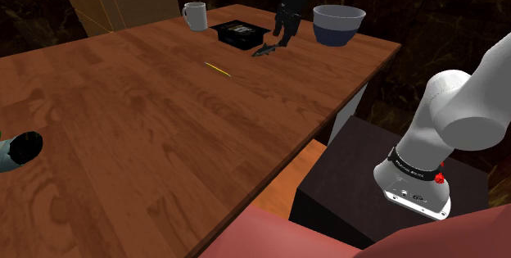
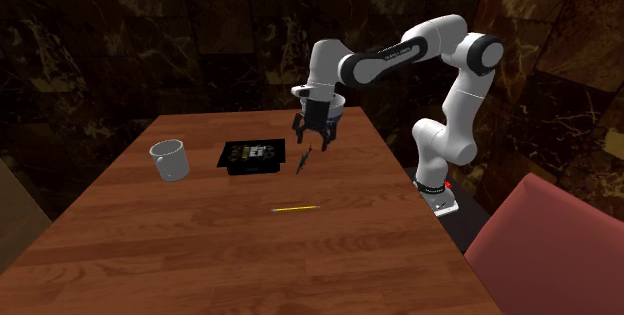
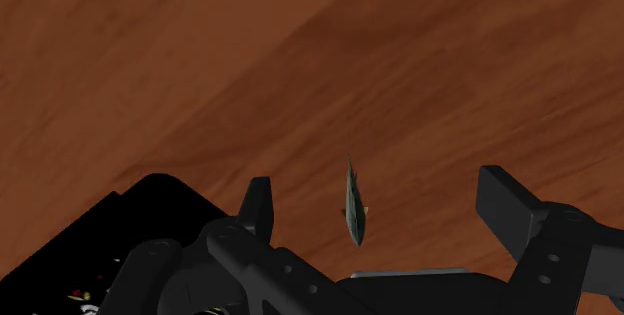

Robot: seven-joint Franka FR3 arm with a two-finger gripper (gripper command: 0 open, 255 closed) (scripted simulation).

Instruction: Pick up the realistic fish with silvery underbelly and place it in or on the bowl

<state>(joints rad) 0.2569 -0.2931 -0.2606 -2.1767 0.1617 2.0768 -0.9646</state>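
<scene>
The slim grey-green fish with a pale belly [image 3: 355, 208] lies thin on the brown wooden table [image 1: 164, 133]. A closing squeeze could slip past it, or flick it toward the flat black tray [image 1: 237, 33] at its ten o'clock in the shoulder view. The black two-finger gripper [image 3: 380, 198] hangs just above, spread wide. The fish sits between the fingers [image 3: 258, 203], untouched and nearer one of them. The blue-grey bowl [image 1: 338, 23] stands beyond, at the fish's two o'clock.
</scene>
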